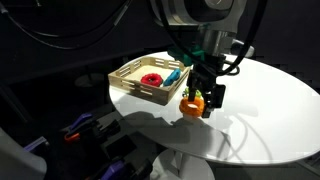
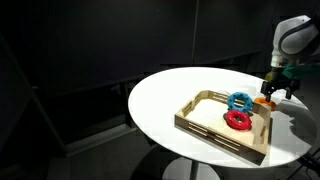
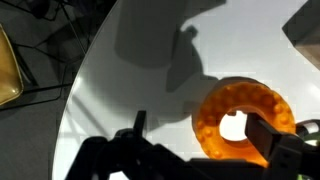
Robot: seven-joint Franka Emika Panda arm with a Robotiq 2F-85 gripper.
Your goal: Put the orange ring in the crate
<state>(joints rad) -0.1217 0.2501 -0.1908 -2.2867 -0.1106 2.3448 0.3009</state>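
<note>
The orange ring (image 3: 243, 122) lies on the white round table (image 3: 130, 90), just outside the crate. It also shows in both exterior views (image 1: 191, 104) (image 2: 263, 100). My gripper (image 3: 205, 138) stands open low over it. One fingertip (image 3: 268, 134) hovers above the ring and the other fingertip (image 3: 138, 124) is out over bare table, so the ring's near wall lies below the gap between them, not squeezed. The tan crate (image 1: 125, 86) (image 2: 212, 131) sits beside the gripper (image 1: 206, 94) (image 2: 276, 92).
Inside the crate lie a red ring (image 1: 151, 78) (image 2: 237, 120) and a blue ring (image 1: 172, 75) (image 2: 239, 101). The table edge (image 3: 75, 110) curves close by in the wrist view. Dark surroundings and cables lie beyond it.
</note>
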